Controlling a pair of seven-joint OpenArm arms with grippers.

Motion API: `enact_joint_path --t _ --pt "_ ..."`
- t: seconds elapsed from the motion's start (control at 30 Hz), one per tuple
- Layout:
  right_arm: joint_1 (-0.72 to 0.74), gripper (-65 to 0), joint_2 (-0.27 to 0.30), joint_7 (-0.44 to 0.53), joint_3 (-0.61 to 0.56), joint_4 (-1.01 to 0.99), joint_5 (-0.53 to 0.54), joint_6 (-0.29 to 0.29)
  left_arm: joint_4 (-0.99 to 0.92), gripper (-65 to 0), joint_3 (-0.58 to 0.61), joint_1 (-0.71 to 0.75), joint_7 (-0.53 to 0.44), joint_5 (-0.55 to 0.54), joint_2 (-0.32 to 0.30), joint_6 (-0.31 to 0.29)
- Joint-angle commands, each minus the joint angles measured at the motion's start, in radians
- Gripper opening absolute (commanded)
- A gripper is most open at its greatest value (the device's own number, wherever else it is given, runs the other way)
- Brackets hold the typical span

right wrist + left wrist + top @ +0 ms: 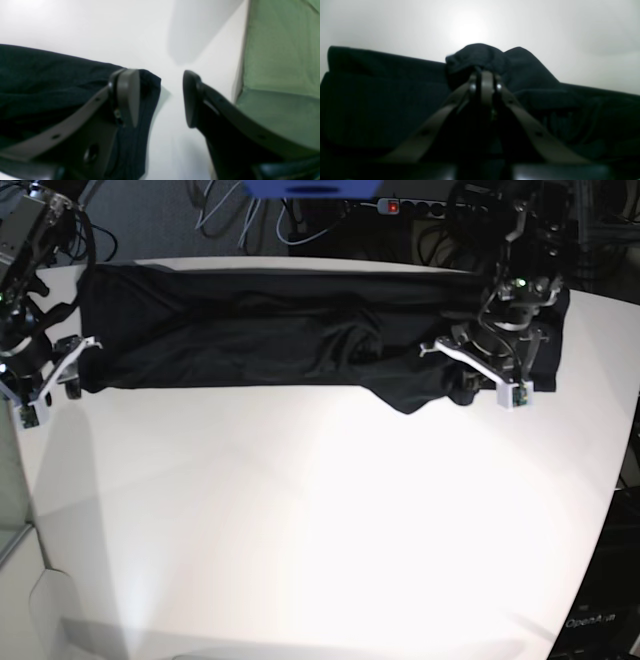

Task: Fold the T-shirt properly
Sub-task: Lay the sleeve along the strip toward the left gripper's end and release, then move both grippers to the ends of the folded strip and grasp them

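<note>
The black T-shirt (260, 330) lies lengthwise across the white tabletop's (330, 520) far edge, left fingers (483, 75) pinching its fabric, right fingers (130, 97) spread, holding nothing.

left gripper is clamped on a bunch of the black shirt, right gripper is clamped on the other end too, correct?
Only the right side is wrong. The right wrist view shows the right gripper open, bare table between its fingers, at the edge of the T-shirt. The left gripper is indeed shut on bunched fabric.
</note>
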Motion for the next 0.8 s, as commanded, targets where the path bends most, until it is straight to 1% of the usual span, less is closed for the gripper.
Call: enact_joint_path --t 0.0,0.1,0.2,0.33,0.5,0.67,0.77 --pt "0.01 -35.4 0.018 0.02 0.005 0.017 0.007 0.003 0.018 -65.0 -0.009 0.004 -0.023 0.002 -0.02 -0.011" --pt "0.011 -35.4 0.019 0.02 0.005 0.017 0.007 0.003 0.018 -65.0 -0.023 0.035 -0.032 0.002 -0.039 -0.057" --pt "0.025 -35.4 0.019 0.02 0.005 0.017 0.007 0.003 0.017 -65.0 -0.097 0.07 -0.032 0.002 -0.028 -0.092" --pt "0.028 -35.4 0.019 0.018 0.005 0.017 0.007 0.003 0.017 -65.0 -0.175 0.099 -0.024 0.003 -0.028 -0.167" --pt "0.03 -35.4 0.019 0.018 0.005 0.017 0.007 0.003 0.006 -65.0 -0.263 0.133 -0.023 0.013 -0.028 -0.232" --pt "0.046 -35.4 0.018 0.015 0.005 0.017 0.007 0.003 -0.01 -65.0 -0.325 0.149 -0.023 0.013 -0.028 -0.275" --pt "0.048 -35.4 0.018 0.015 0.005 0.017 0.007 0.003 -0.026 -65.0 -0.352 0.152 -0.023 0.013 -0.028 -0.281"
